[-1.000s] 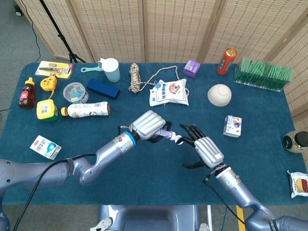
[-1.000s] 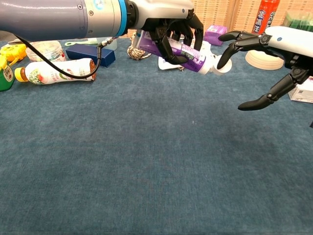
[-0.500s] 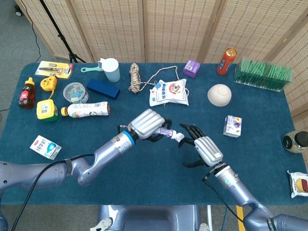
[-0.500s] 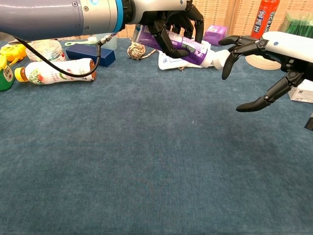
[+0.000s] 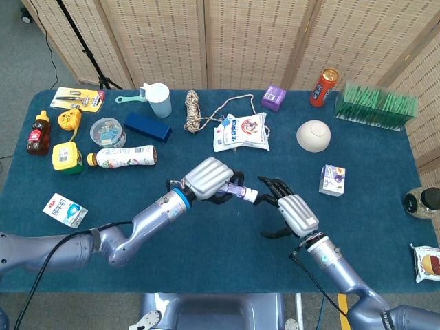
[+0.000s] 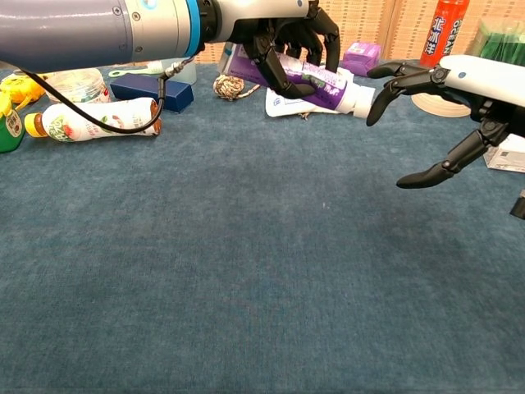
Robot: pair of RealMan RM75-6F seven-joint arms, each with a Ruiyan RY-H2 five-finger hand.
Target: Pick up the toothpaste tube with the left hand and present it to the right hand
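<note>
Toothpaste tube [image 6: 316, 82] label unreadable. Left hand [image 5: 210, 177] clamps it above the table [image 5: 220, 247], cap toward right hand [image 5: 292, 213], whose fingers [image 6: 402, 78] are spread, just at the cap.

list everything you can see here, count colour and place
toothpaste tube: 1, purple and white, off the table in left robot hand
milk cartons: 2, white, front left and right side
bottles: 3, white, yellow, brown, left side
blue box: 1, back left
cup: 1, pale blue, back left
rope: 1, tan, back centre
bag: 1, white, back centre
bowl: 1, cream, upside down, back right
can: 1, orange, back right
left robot hand: grips tube
right robot hand: fingers spread by the cap
</note>
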